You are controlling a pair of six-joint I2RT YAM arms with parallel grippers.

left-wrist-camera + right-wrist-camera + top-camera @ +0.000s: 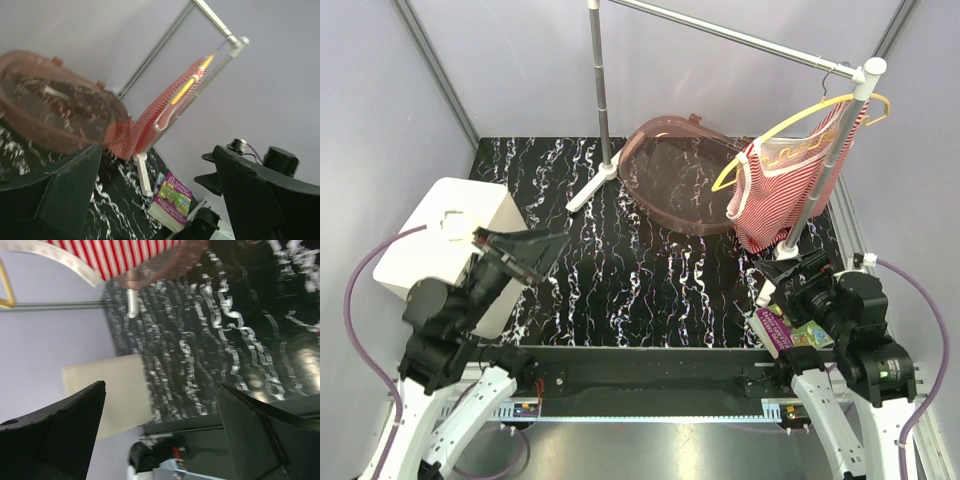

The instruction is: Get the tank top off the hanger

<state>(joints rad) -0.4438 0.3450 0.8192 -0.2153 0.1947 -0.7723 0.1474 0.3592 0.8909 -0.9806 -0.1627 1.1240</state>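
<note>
- Two hands in play, and both are spread wide with nothing between the fingers.
- Left hand hovers at the near left of the black marbled table, just off the edge of a white box, and it holds nothing.
- From the left wrist view, its dark fingers frame the scene ahead, with the garment far off between them.
- Right hand sits at the near right, fully open and empty, above a colourful book lying at the table's near edge.
- Tank top, with red and white stripes and white trim, is on the hanger at the far right of the table.
- That yellow hanger hangs tilted, its left end dipping low and its right end up by the white cap of the rack.
- Its hook catches the grey metal rail close to the right-hand end.
- The rack's right upright post crosses in front of the garment in the overhead view.
- A reddish see-through basket stands tilted just to the left of the tank top, and the yellow hanger tip overlaps its rim in that view.
- Neither hand touches the garment. The right hand is the nearer one, the left is well apart from it.
- In the right wrist view, a strip of the stripes shows at the top edge, and a sliver of yellow at the far left.
</note>
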